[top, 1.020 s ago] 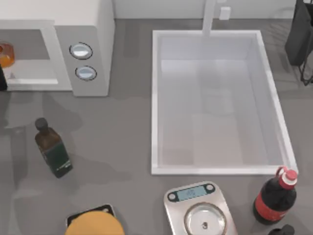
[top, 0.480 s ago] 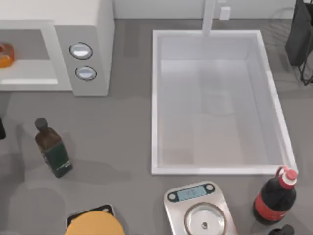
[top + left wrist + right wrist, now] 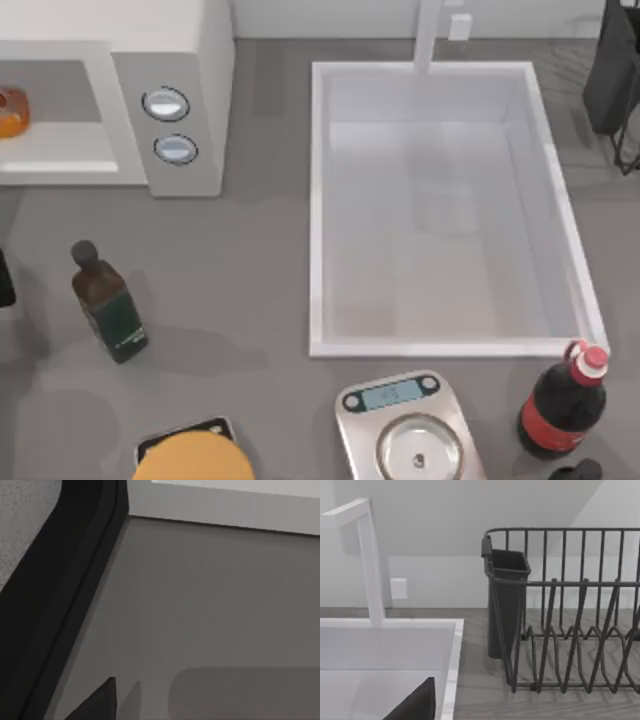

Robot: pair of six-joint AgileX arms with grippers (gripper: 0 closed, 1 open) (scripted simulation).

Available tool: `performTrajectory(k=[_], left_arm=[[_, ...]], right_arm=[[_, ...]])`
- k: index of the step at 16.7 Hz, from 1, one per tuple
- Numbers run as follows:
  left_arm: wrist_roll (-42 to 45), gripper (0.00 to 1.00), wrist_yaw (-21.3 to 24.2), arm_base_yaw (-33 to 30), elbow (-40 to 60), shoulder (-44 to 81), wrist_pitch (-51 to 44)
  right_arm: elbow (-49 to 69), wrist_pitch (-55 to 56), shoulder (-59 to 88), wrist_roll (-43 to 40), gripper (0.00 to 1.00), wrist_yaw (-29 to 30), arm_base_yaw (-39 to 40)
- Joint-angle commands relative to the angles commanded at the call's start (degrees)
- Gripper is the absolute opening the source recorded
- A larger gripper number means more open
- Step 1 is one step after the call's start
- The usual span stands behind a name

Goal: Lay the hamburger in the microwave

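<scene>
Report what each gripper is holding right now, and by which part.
Nothing is visibly held. The hamburger lies in the microwave cavity, apart from both arms. The left gripper sits at the table's left edge, nothing seen in it.

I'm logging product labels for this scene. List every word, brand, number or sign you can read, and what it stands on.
None can be read.
Kitchen scale: its display panel shows no legible digits.
Red-capped dark bottle: no label text to make out.
Dark green bottle: no readable label.
Microwave: two knobs, no markings visible.
</scene>
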Motion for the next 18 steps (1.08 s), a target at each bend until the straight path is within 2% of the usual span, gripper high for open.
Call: performTrajectory(k=[7,18], left_arm=[[0.02,1.00,-1.11,1.09,4.27,-6.70,-2.96],[-0.04,1.00,-0.50,0.29,7.32,-21.44,-25.60]], right_arm=[[0.00,0.00,0.00,0.00,1.00,0.00,0.00],[0.00,0.00,0.00,0.00,1.00,0.00,0.00]])
